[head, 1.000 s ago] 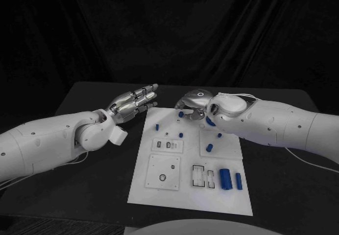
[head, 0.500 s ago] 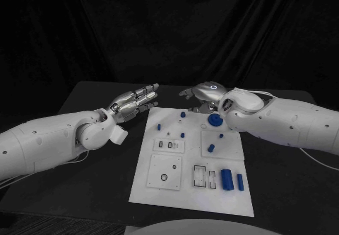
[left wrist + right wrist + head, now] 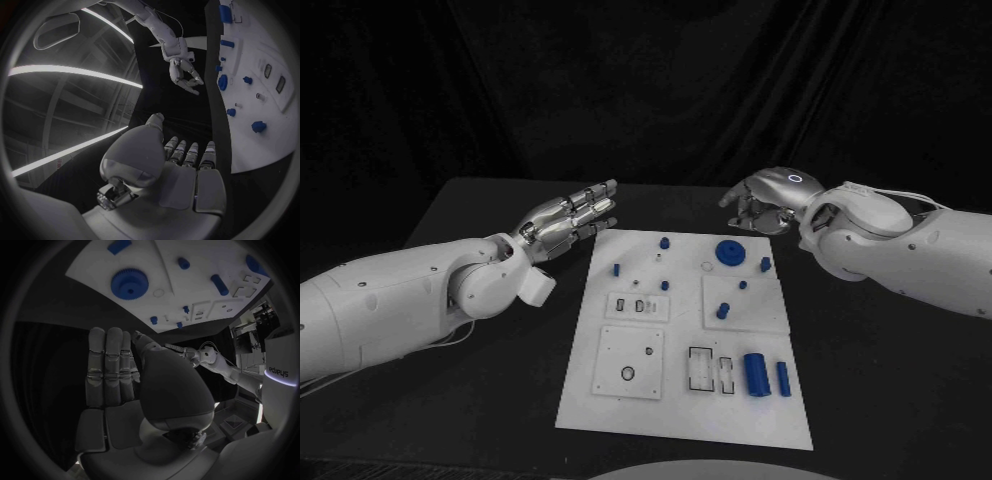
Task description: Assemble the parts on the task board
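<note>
So the left hand sits just off the far left corner of the task board, fingers straight and lying side by side, palm flat with nothing in it; my guess is it's parked there to stay out of the way while leaving the plate free to reach. The board itself lies in the middle of the black table, long side running away from the robot. The parts are spread over it: small blue pegs near the far edge, a round blue gear at the far right, another short peg mid-board, and two blue cylinders lying flat near the right edge, next to some empty rectangular slots. I'd say those cylinders haven't gone in yet. The right hand hangs beyond the far right corner, off the board and holding nothing, fingers loosely curled downward from the head camera. The right wrist camera adds something there: the fingers lie straight and together, and the gear has a toothed rim and a centre hole. The left wrist view catches the right hand from the side, hanging clear of the board edge.
</note>
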